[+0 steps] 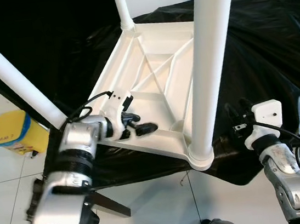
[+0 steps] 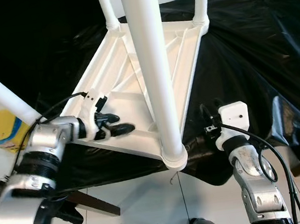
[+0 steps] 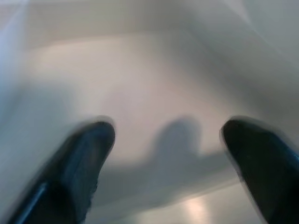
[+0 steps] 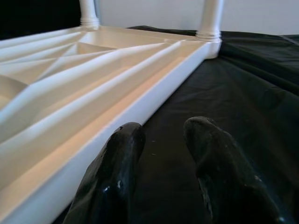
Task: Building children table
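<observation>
A white plastic children's table [image 1: 131,51] lies upside down on a black sheet [image 1: 272,35]. Its white legs stand up: a thick near one [image 1: 209,54], one at the left [image 1: 12,75] and one at the far corner [image 1: 120,5]. My left gripper [image 1: 139,123] is open over the ribbed underside, just inside the table's near edge. In the left wrist view its fingers [image 3: 79,163] sit wide apart above blurred white plastic, with nothing between them. My right gripper [image 1: 237,112] hovers low over the sheet beside the table's right rim [image 4: 140,107], slightly open and holding nothing.
A yellow container with a blue band [image 1: 12,133] stands on the white tiled floor at the left. A dark wooden leg [image 1: 109,203] sticks out from under the sheet near my left arm. The sheet drapes over the front edge.
</observation>
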